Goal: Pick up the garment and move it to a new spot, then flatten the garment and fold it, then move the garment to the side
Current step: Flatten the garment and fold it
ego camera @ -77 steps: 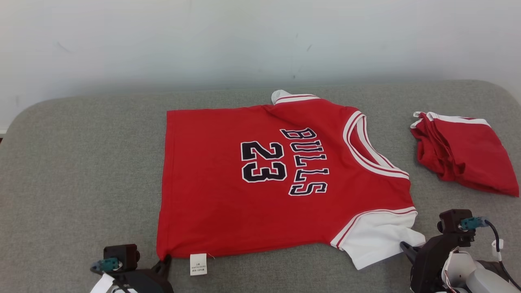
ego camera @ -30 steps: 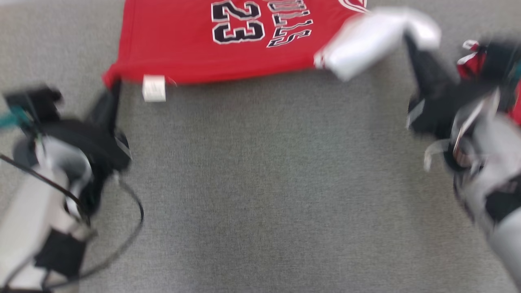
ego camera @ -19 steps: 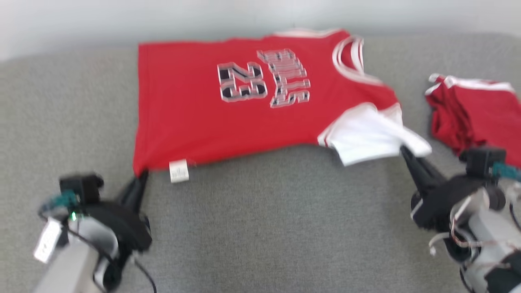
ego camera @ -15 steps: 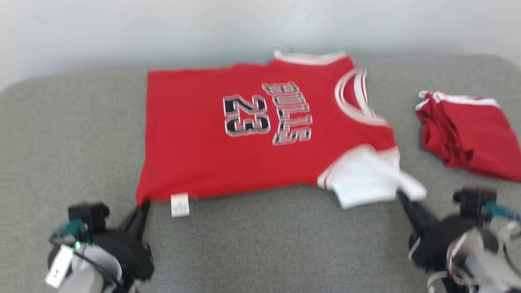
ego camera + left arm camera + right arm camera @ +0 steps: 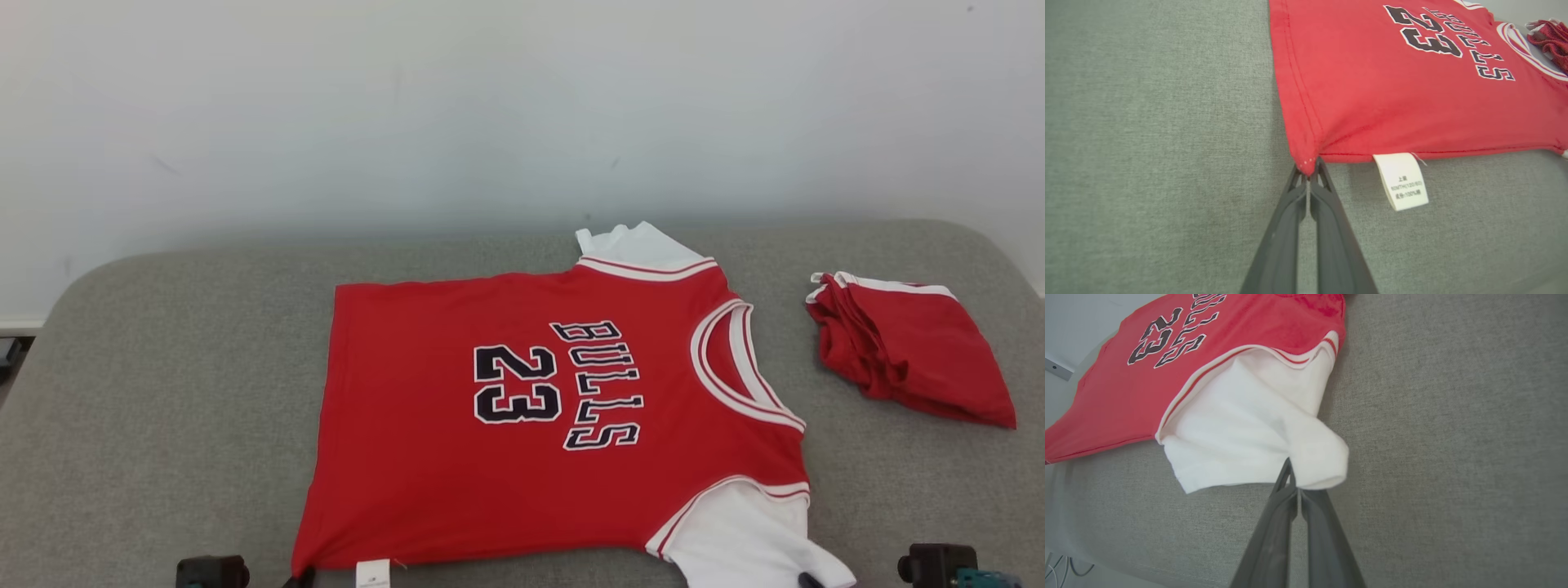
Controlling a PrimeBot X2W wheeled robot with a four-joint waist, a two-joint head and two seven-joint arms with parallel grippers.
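Jersey (image 5: 408, 457) lies flat; left pincer (image 5: 1308, 169) nips its hem corner, right pincer (image 5: 1291, 473) seemingly its sleeve.

The shirt (image 5: 424, 457) is smooth matt red cloth, the counter (image 5: 163, 408) coarse grey woven fabric, the left claw (image 5: 1309, 171) matt dark plastic.

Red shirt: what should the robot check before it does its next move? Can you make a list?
1. Left gripper pinches the jersey at its hem corner: ok.
2. Right gripper pinches the near white sleeve: ok.
3. Near white sleeve lies flat: not ok, it is bunched.
4. Far sleeve lies flat: cannot tell.
5. Red bundle lies apart from the jersey: ok.
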